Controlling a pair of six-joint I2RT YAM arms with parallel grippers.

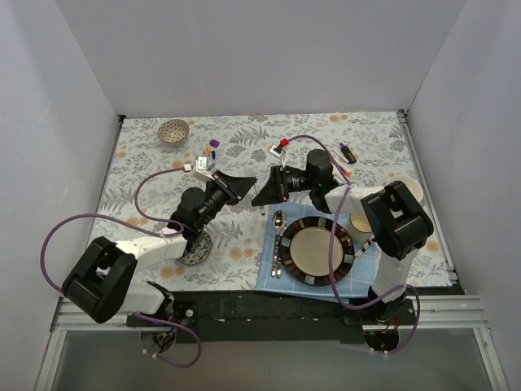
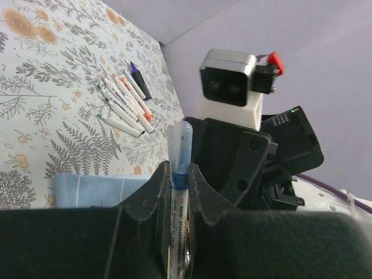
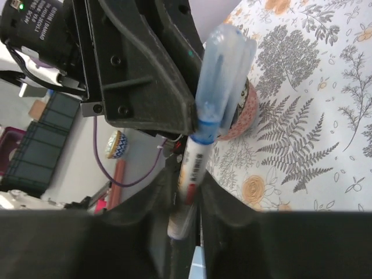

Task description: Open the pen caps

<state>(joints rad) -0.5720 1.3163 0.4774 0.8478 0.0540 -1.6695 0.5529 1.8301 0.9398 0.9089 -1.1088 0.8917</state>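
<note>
My left gripper (image 2: 177,165) is shut on a white pen (image 2: 178,215). Its translucent blue cap (image 2: 182,145) sticks out past the fingertips towards the right arm. In the top view the left gripper (image 1: 242,186) and right gripper (image 1: 262,194) meet tip to tip above the cloth. In the right wrist view a pen barrel (image 3: 195,163) runs from a blue cap (image 3: 224,75) down between my right gripper (image 3: 187,183) fingers, blurred, with slim gaps at its sides. Several more pens (image 2: 125,107) and a dark purple marker (image 2: 139,81) lie on the cloth. Small purple (image 1: 214,143) and blue (image 1: 210,151) caps lie loose.
A striped plate (image 1: 286,244) sits on a blue mat (image 1: 273,283), with a spoon and fork (image 1: 278,244) at its left and a cup (image 1: 361,224) at its right. A patterned bowl (image 1: 173,131) stands back left. A dark bowl (image 1: 195,248) lies under the left arm.
</note>
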